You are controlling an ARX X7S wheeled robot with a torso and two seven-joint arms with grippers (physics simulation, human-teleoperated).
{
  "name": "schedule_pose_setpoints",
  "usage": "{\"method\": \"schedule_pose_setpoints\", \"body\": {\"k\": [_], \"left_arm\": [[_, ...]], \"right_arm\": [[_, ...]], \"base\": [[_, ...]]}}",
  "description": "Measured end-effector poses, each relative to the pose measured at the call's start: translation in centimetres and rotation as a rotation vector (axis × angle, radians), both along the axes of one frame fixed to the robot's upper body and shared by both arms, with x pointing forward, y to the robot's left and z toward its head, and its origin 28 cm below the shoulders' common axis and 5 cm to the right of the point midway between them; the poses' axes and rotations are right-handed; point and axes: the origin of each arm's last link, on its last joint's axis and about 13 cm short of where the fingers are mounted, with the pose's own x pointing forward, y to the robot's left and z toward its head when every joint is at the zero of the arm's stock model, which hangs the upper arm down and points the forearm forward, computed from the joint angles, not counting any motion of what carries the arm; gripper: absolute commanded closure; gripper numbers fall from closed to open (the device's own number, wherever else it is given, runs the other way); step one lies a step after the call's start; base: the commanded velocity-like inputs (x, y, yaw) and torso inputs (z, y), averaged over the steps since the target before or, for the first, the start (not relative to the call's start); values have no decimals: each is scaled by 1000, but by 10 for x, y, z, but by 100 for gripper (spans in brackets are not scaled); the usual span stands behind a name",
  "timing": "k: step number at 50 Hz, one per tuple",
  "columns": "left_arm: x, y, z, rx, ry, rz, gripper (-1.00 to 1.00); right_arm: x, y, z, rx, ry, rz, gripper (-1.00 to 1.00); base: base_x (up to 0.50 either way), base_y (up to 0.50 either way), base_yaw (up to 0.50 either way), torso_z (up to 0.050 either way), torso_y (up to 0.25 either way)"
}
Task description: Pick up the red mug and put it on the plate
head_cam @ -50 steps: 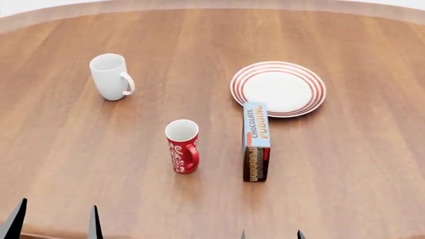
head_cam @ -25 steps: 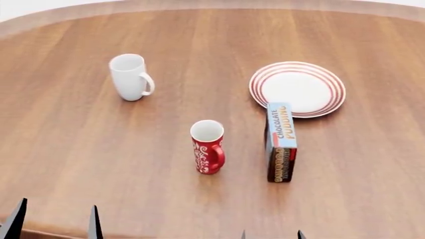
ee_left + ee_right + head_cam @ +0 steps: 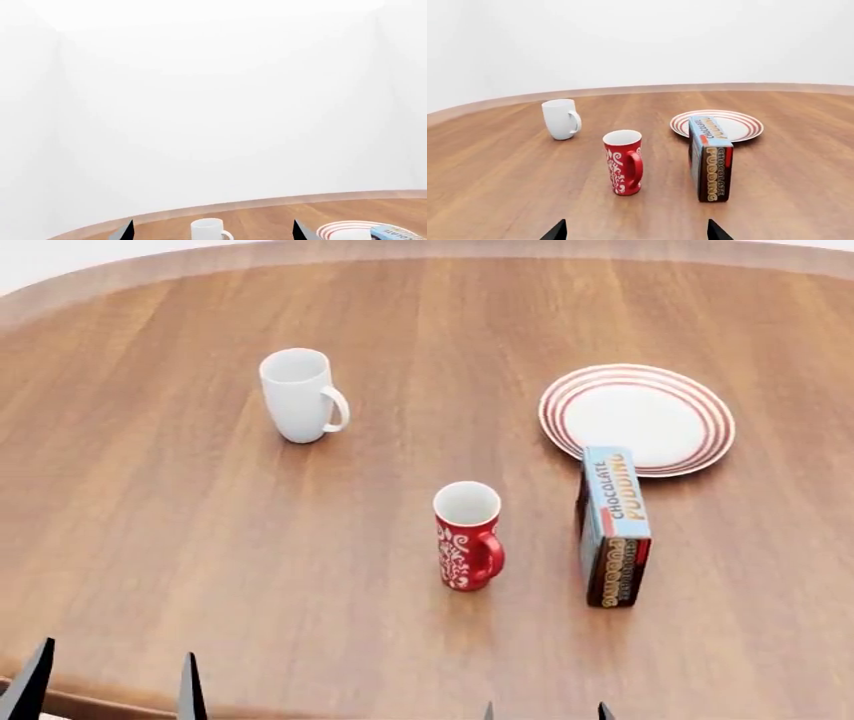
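The red mug [image 3: 467,536] with a white swirly pattern stands upright near the table's middle, handle toward the right; it also shows in the right wrist view [image 3: 624,162]. The plate [image 3: 637,418] with red rings lies at the back right and shows in the right wrist view [image 3: 740,126] and partly in the left wrist view [image 3: 340,232]. My left gripper [image 3: 110,685] is open and empty at the near left edge. My right gripper [image 3: 545,712] is open and empty at the near edge, well short of the red mug.
A plain white mug [image 3: 302,395] stands at the back left. A chocolate pudding box [image 3: 614,526] stands on its long edge between the red mug and the plate, a little short of the plate's near rim. The round wooden table [image 3: 200,540] fills the view.
Everything on the table has shifted to the right in the head view, so the view has moved left. The gripper tips keep their places in the frame.
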Motion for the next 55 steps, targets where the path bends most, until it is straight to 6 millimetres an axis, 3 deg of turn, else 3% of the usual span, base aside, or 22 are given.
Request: {"method": "schedule_pose_setpoints", "body": {"k": [35, 55], "left_arm": [[0, 0, 0, 3, -6, 1, -100], [0, 0, 0, 5, -11, 1, -100]], "right_arm": [[0, 0, 0, 4, -1, 2, -100], [0, 0, 0, 12, -5, 0, -100]], "base": [[0, 39, 0, 0, 0], [135, 0, 0, 0, 0]]}}
